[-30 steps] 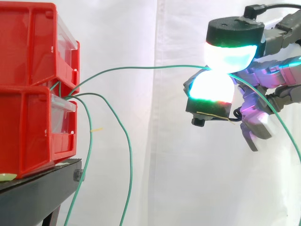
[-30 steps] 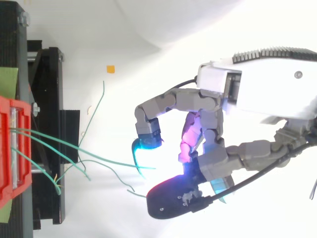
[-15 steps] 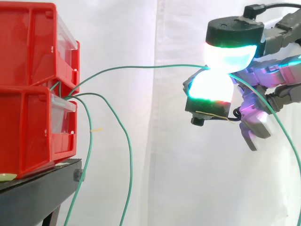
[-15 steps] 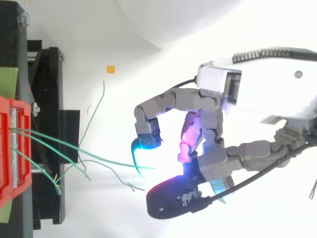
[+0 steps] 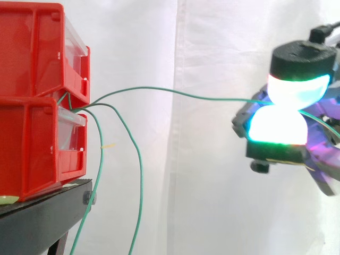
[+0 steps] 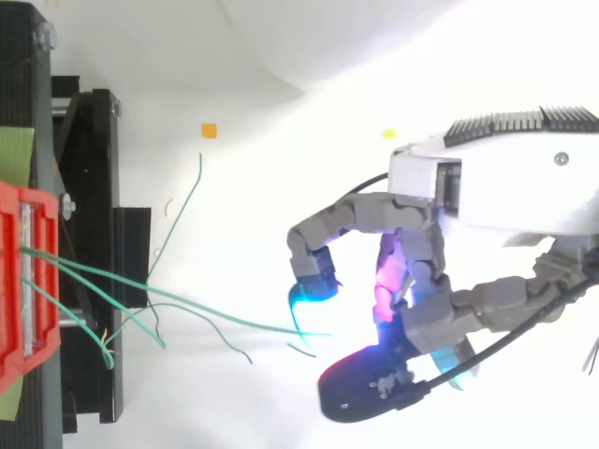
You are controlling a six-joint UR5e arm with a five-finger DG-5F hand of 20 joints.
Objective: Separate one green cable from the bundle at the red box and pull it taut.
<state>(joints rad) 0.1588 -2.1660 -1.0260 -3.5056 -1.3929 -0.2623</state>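
Observation:
Two red boxes [image 5: 32, 48] are stacked on a black stand [image 5: 42, 212] at the left. A bundle of green cables comes out between them. One green cable [image 5: 159, 89] runs from there almost level to the right, in a shallow arc, and passes between two glowing pads of my hand [image 5: 281, 125] and on beyond them. The hand is shut on it in a pinch, far to the right of the boxes. In the top view the same cable [image 6: 187, 299] crosses from the red box [image 6: 11, 281] to the hand [image 6: 426, 318].
Two other green cables [image 5: 141, 186] droop from the boxes and hang past the stand's edge; one carries a small yellow tag [image 5: 109, 145]. Loose cable ends [image 6: 182, 206] lie spread beside the stand [image 6: 94, 234]. A white curtain hangs behind.
The hand has moved right and a little down, away from the boxes, with the cable pinched. The held cable now lies flatter and straighter. The hanging cables shifted slightly.

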